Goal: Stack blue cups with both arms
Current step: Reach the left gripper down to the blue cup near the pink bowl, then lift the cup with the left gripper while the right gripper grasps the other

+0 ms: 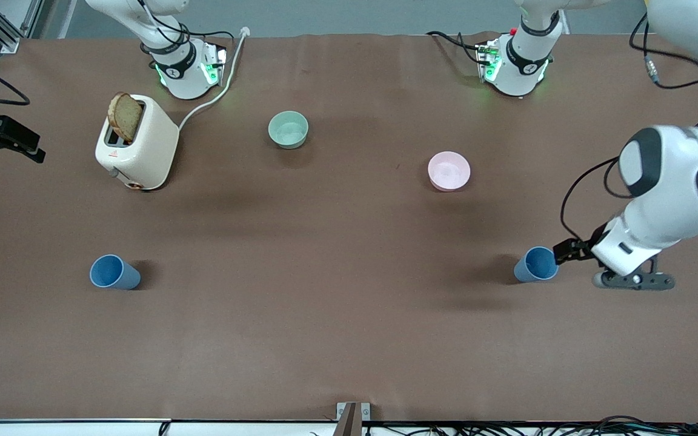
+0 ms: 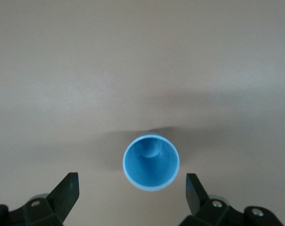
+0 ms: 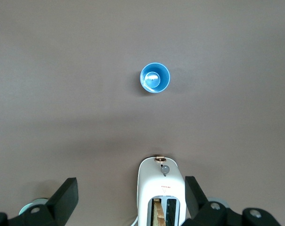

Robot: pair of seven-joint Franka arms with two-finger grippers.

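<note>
Two blue cups stand upright on the brown table. One cup (image 1: 535, 264) is toward the left arm's end. My left gripper (image 1: 569, 249) is well above it, on the side toward that end of the table. In the left wrist view the gripper (image 2: 132, 190) is open and empty, and the cup (image 2: 150, 162) sits just ahead of its fingertips, not between them. The other cup (image 1: 114, 272) stands toward the right arm's end. My right gripper (image 3: 130, 197) is open and empty, high over the toaster, and sees this cup (image 3: 155, 77) from above. The gripper is at the left edge of the front view.
A white toaster (image 1: 137, 142) with a slice of bread stands near the right arm's base and also shows in the right wrist view (image 3: 161, 188). A pale green bowl (image 1: 288, 129) and a pink bowl (image 1: 449, 171) sit farther from the front camera than the cups.
</note>
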